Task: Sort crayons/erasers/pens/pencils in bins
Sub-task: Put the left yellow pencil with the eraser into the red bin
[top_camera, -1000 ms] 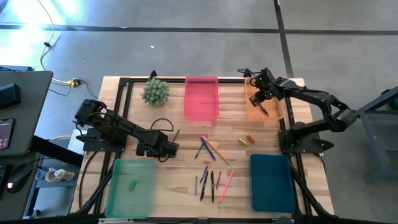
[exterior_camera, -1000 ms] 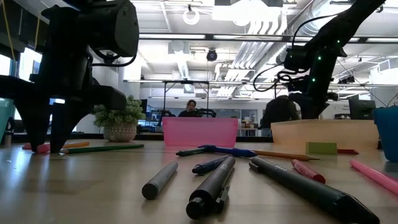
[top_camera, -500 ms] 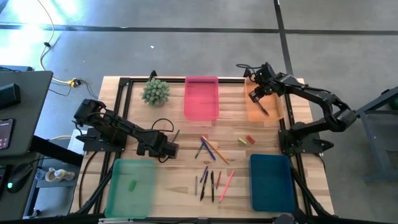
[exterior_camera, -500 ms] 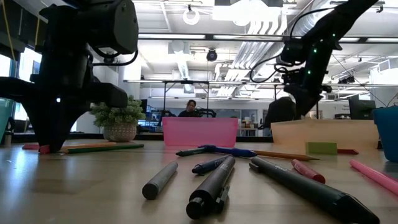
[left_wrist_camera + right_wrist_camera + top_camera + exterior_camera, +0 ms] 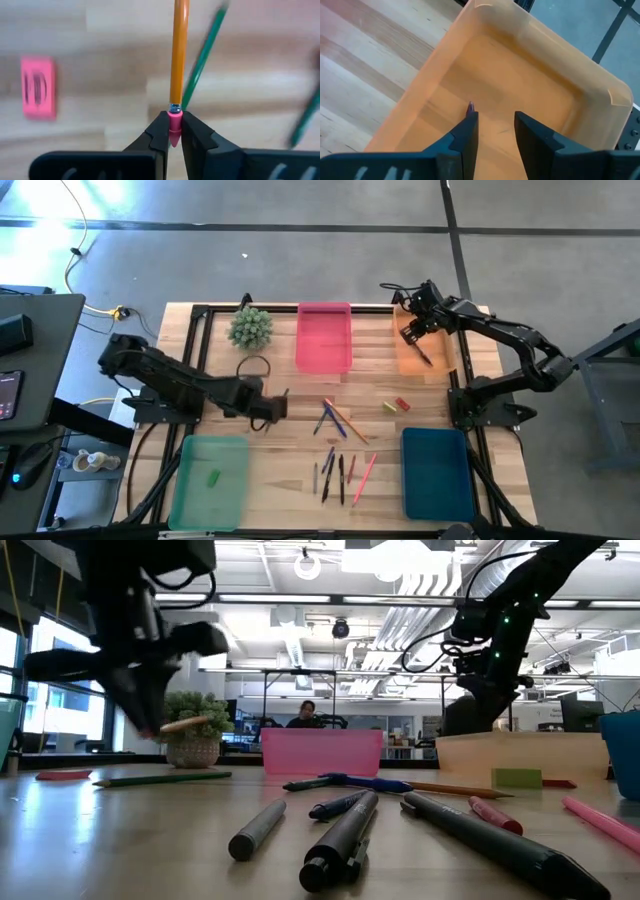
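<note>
My left gripper (image 5: 174, 121) is shut on an orange pencil (image 5: 179, 50) and hangs above the table's left-middle (image 5: 270, 407), blurred in the low view (image 5: 145, 718). Below it, a dark green pencil (image 5: 202, 65) and a pink eraser (image 5: 38, 87) lie flat on the wood. My right gripper (image 5: 495, 117) is open and holds nothing, hovering over the orange bin (image 5: 437, 360), where a dark stick (image 5: 424, 355) lies. More pens and pencils (image 5: 338, 472) lie scattered mid-table. A red and a yellow-green eraser (image 5: 399, 405) sit beside them. My left gripper pinches the orange pencil by its pink eraser tip (image 5: 174, 131), between the two fingers at their free ends. The pencil runs out from the fingertips, at a steep angle to the fingers. It is lifted clear of the table and sits near level, slightly tilted (image 5: 185, 724).
The pink bin (image 5: 323, 355) stands at the far middle and a small potted plant (image 5: 250, 327) to its left. The light green bin (image 5: 195, 490), with a green eraser (image 5: 213, 476) in it, is near left. The teal bin (image 5: 437, 473) is near right. People sit beyond the table.
My left gripper, which stood with its fingertips on the table, has risen and shifted slightly toward the far edge. It carries the orange pencil up clear of the wood. The green pencil and the pink eraser have stayed where they lay.
</note>
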Robot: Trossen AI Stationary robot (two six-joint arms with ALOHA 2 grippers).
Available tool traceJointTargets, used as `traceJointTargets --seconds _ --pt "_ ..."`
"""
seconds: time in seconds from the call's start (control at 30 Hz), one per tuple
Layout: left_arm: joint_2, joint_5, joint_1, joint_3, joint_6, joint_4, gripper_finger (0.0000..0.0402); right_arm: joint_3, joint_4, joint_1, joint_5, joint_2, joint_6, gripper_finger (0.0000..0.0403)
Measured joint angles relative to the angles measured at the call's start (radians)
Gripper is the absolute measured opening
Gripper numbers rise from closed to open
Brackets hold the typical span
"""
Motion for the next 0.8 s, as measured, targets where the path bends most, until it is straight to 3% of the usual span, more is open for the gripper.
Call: traceJointTargets --seconds 0.13,0.33,0.53,0.8 --pt "-0.057 -0.088 0.032 0.001 0.072 0.061 0.002 0.0 -0.001 0.0 0.0 0.0 0.0 0.0119" --pt "-0.1 -0.194 0.123 0.003 0.296 0.242 0.0019 0.0 0.005 0.0 -0.006 0.0 0.0 0.0119" --pt "-0.107 -0.177 0.252 0.003 0.525 0.414 0.0019 0.0 0.005 0.0 -0.023 0.0 0.025 0.0119" --pt "-0.107 -0.055 0.42 0.003 0.762 0.545 0.0019 0.0 -0.002 0.011 -0.116 -0.001 0.135 0.0119"
